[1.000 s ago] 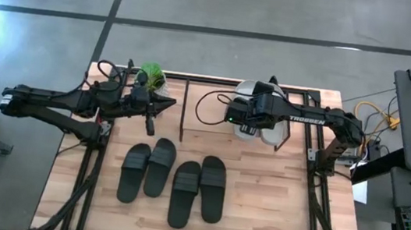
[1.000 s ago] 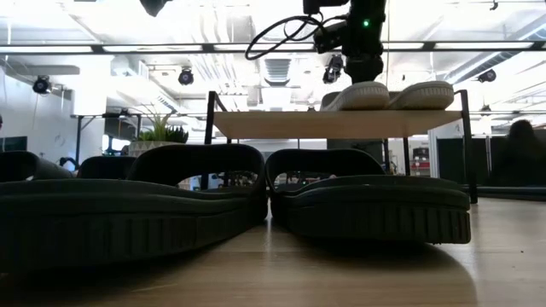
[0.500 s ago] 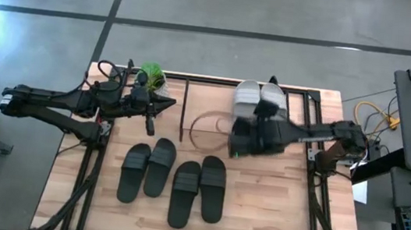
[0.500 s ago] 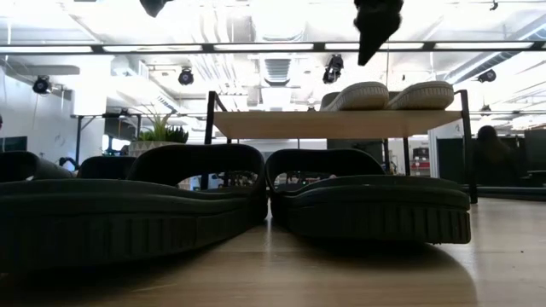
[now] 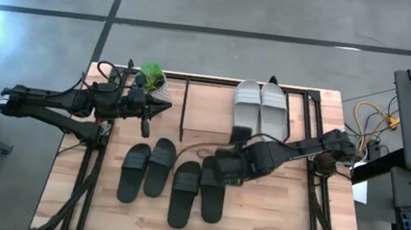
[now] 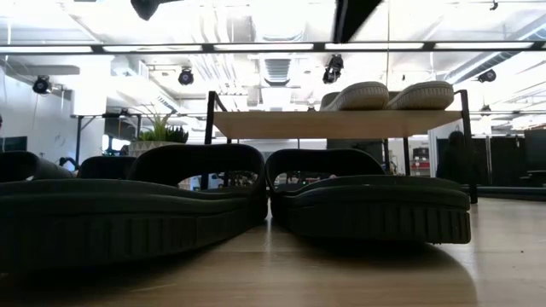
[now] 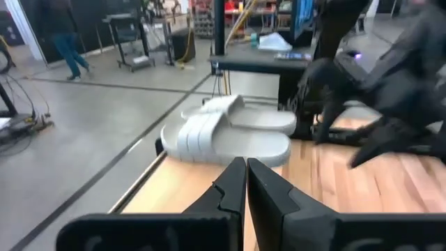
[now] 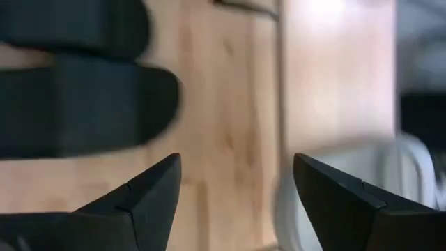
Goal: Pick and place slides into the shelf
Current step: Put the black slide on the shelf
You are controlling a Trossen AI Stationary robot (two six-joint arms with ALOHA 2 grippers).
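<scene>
Four black slides (image 5: 172,178) lie in pairs on the near tabletop (image 5: 270,225). Well above them hangs the right gripper (image 5: 219,168), jaws spread wide, holding nothing. Beyond, the grey slides (image 5: 260,106) rest on the shelf (image 5: 206,111); the left gripper (image 5: 166,105) waits beside it, jaws pressed together.

Light grey slides (image 5: 260,104) on the pale wood shelf (image 5: 207,112) (others (image 5: 172,180) matte black)
</scene>
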